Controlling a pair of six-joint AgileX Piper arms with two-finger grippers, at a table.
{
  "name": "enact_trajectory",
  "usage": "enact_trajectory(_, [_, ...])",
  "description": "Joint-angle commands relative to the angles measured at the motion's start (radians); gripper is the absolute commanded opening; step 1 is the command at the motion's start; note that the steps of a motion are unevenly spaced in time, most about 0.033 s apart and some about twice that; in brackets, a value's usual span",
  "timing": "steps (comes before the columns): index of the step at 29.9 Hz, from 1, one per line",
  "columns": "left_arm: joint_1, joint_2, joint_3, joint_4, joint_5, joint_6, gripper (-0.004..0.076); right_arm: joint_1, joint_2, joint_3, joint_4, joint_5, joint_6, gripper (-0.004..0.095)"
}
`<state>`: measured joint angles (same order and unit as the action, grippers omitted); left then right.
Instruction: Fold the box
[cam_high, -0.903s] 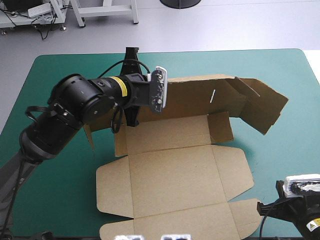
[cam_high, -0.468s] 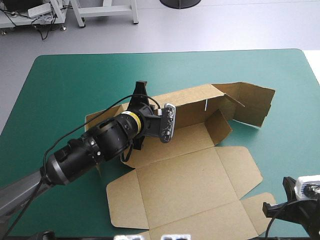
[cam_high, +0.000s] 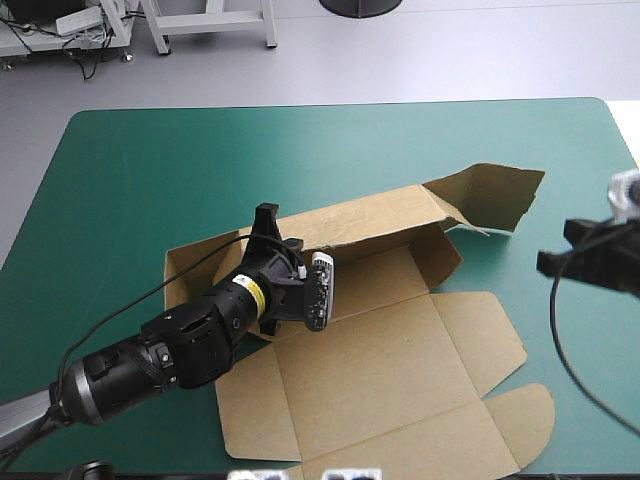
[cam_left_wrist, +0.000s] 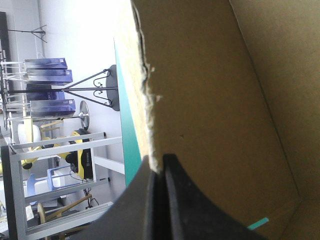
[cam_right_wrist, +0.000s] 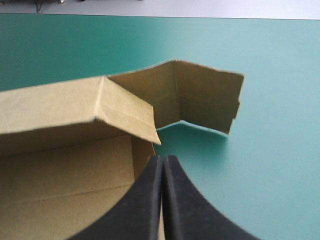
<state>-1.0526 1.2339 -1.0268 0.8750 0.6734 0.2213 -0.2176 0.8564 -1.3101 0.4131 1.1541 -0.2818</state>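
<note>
Brown box (cam_high: 400, 350) recorded at centre of teal-green table (cam_high: 120, 180), far wall raised, near panels flat. Left gripper (cam_left_wrist: 161, 159) noted clamped on that wall's top edge. Right gripper (cam_right_wrist: 162, 159) noted near right edge, fingers pressed together, holding nothing.

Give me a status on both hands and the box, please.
Left hand shut on the box, at its far wall. Right hand shut, empty, off its right end. Far wall raised, near panels flat. Nothing in the way.

Brown box (cam_high: 400, 345), far wall raised, near panels flat mid-table
</note>
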Motion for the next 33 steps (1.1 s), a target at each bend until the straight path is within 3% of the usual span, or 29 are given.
enact_trajectory(1, [-0.007,-0.029,0.007,0.080,-0.047,-0.054,-0.0010,-0.005,0.200,-0.193,0.094,-0.012,-0.043,-0.0015])
enact_trajectory(6, [-0.007,-0.029,0.057,0.203,-0.087,-0.081,-0.0010,-0.005,0.505,-0.463,0.185,0.105,-0.090,-0.0015])
enact_trajectory(13, [-0.007,-0.029,0.084,0.287,-0.113,-0.160,-0.0010,0.015,0.845,-0.760,0.317,0.105,-0.061,-0.0015])
enact_trajectory(23, [-0.007,-0.029,0.084,0.398,-0.129,-0.190,-0.0010,0.133,1.114,-0.816,0.258,0.105,-0.041,-0.0015])
enact_trajectory(33, [-0.005,-0.018,0.084,0.412,-0.099,-0.251,-0.0010,0.133,1.085,-0.777,0.122,0.107,-0.022,-0.0020])
